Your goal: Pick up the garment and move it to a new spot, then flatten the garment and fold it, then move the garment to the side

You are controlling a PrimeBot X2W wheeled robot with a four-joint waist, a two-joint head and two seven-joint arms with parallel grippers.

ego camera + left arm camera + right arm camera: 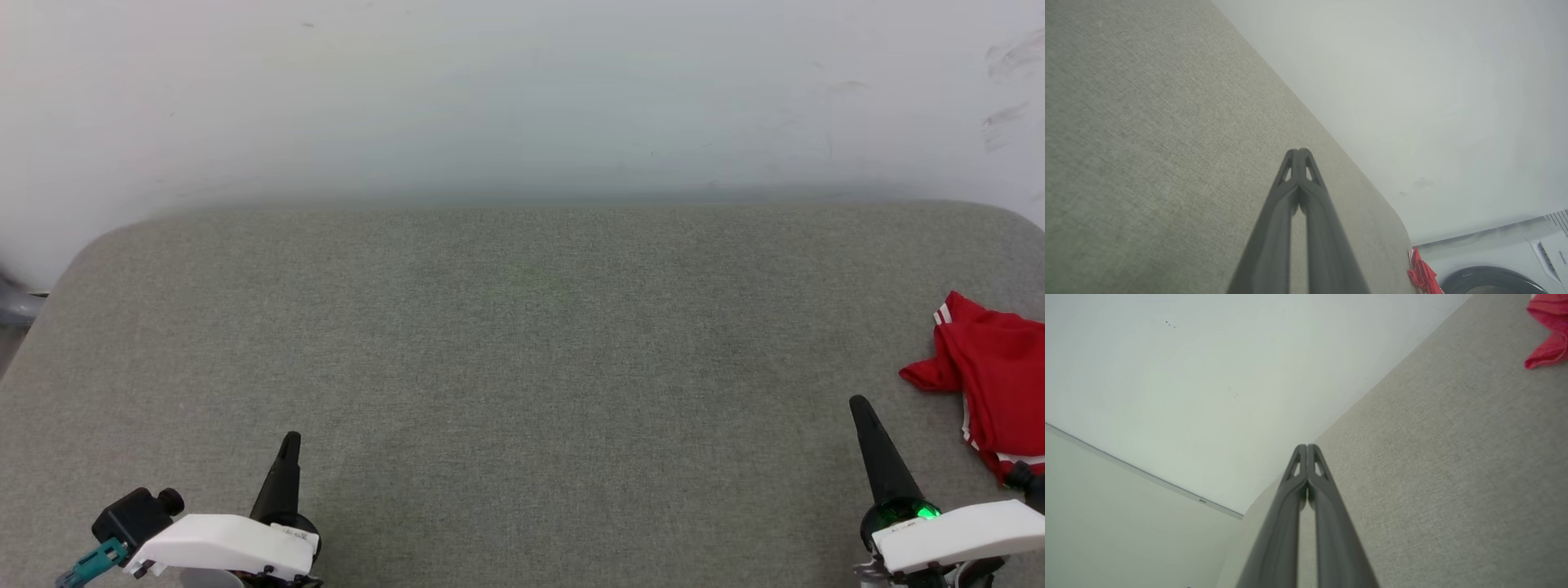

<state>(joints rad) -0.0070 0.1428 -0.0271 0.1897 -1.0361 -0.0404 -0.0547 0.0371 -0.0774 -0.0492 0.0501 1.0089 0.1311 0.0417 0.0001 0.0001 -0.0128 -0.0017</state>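
Both low, closed, left hand (290,443), right hand (858,406)

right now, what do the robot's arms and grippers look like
The left gripper and right gripper each have two long, tapering dark fingers with small cut-outs near the tips, and white wrist shells behind. The left carries a black module and teal connector; the right shows a green light.

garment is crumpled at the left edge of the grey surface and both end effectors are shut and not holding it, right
No: the head view shows the garment crumpled at the right edge of the grey surface. The left end effector and right end effector are indeed shut, neither holding it.
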